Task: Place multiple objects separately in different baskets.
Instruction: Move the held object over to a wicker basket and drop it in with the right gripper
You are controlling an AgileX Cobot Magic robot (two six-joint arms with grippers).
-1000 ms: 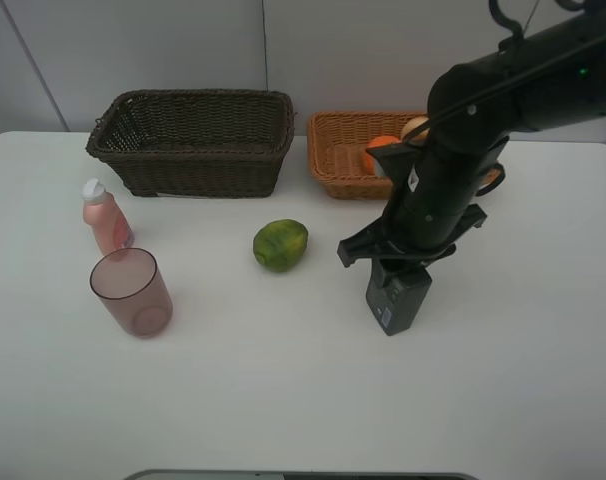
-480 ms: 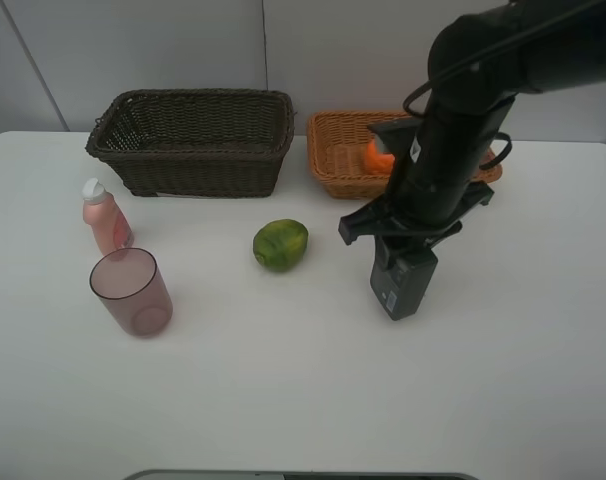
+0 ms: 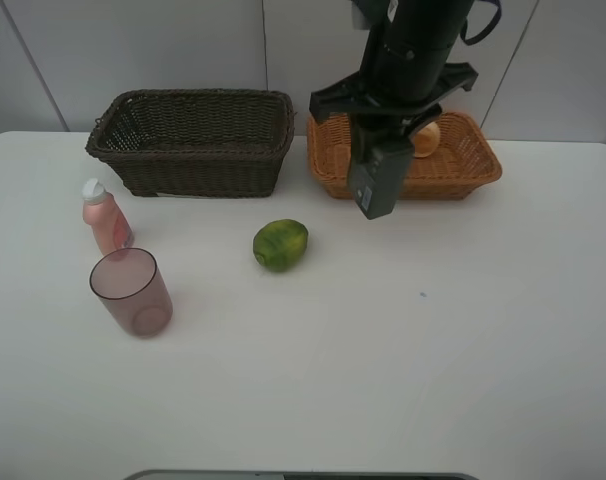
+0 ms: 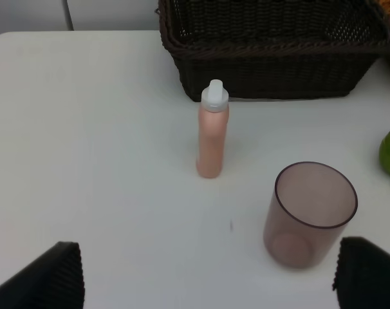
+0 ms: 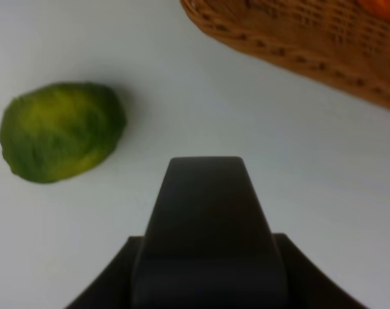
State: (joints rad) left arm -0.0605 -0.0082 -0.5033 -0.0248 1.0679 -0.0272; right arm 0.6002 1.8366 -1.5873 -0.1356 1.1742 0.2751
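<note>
My right gripper (image 3: 391,128) is shut on the dark grey pump bottle (image 3: 379,180), which hangs in the air over the front left edge of the light tan basket (image 3: 469,176). In the right wrist view the bottle (image 5: 208,232) fills the middle, with the green round fruit (image 5: 61,132) on the table beside it. A peach-like fruit (image 3: 427,140) lies in the tan basket. The arm hides the orange. The pink white-capped bottle (image 3: 105,217) and mauve cup (image 3: 133,292) stand at the left. My left gripper (image 4: 208,280) is open over the table near the cup (image 4: 307,214) and pink bottle (image 4: 212,132).
The dark brown basket (image 3: 193,165) stands at the back left, beside the tan one, and nothing shows inside it. The green fruit (image 3: 280,245) lies mid-table, in front of the gap between the baskets. White table reaches to the front and right edges.
The right arm has lifted the pump bottle from low over the table in front of the tan basket, carrying it up and back toward the basket's front left edge.
</note>
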